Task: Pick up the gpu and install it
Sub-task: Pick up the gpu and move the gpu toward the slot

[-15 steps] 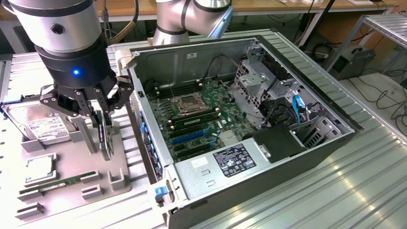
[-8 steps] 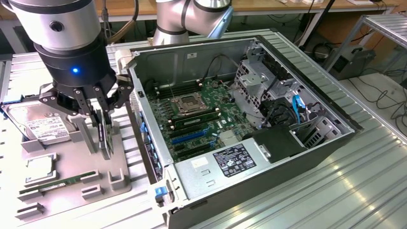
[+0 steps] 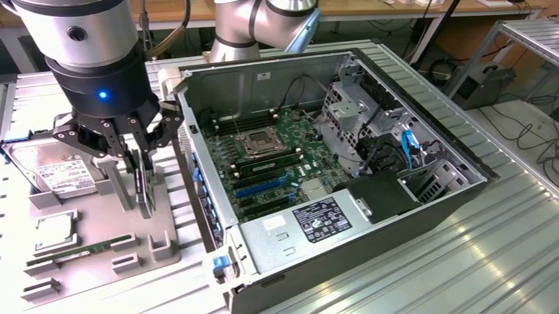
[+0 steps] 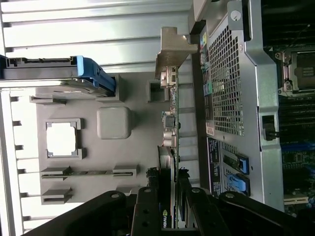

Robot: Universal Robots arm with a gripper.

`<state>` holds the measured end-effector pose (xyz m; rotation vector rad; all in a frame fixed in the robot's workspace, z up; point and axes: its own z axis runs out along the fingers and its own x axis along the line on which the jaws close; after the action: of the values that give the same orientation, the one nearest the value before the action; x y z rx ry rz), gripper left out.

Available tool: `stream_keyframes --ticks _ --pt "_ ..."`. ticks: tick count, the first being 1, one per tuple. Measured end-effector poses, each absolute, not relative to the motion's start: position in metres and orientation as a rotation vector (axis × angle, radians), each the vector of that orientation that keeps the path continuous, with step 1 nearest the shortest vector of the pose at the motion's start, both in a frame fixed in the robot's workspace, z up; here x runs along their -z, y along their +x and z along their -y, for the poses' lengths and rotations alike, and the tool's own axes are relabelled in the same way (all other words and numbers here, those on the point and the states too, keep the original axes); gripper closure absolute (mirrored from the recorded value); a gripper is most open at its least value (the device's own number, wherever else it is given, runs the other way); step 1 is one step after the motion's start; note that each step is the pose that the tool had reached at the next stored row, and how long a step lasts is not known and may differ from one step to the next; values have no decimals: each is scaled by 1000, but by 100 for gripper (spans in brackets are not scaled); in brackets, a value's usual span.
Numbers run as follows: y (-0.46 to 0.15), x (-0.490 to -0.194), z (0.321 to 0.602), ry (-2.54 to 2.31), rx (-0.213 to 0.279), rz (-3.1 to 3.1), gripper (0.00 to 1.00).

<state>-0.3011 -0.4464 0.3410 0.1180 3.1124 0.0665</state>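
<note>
A: Closed on anything?

B: Yes. Gripper [image 3: 140, 157] clamped on the gpu [image 3: 146, 190], one finger on each flat face, near the upper edge. Holds the card upright on its long edge, at the tray's [image 3: 96, 226] edge nearest the case [image 3: 349, 255]. Cannot tell whether clear of the holder slot below or seated in it.

A: Worst case from here?

B: Probably a snag. Sits just beside the case's rear wall [image 4: 226, 88], with the silver bracket [image 4: 173, 46] at the end away from the fingers. Could hook the rim on any sideways travel without enough height. Seems gripped away from the bracket end too, so could pivot between the pads and arrive crooked over the blue slots [image 3: 259, 189]. Could also bind in the holder and drag the tray along if drawn out at an angle.

A: Anything readable?

B: Little. On the card's edge between the fingers, a small green-and-white logo [image 4: 166, 220]. Looks like NVIDIA's, lettering not certain. On the power supply, a black-and-white label [image 3: 319, 219], too small to read. Same for the white label on the hard drive [image 3: 48, 171], at the tray's far corner on the exterior view's left, and for the dark sticker [image 4: 215, 160] on the rear wall.
</note>
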Motion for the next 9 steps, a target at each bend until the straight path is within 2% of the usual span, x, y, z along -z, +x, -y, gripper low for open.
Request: stream_keyframes --ticks 9 --pt "-301 -366 446 118 -67 -3112 74"
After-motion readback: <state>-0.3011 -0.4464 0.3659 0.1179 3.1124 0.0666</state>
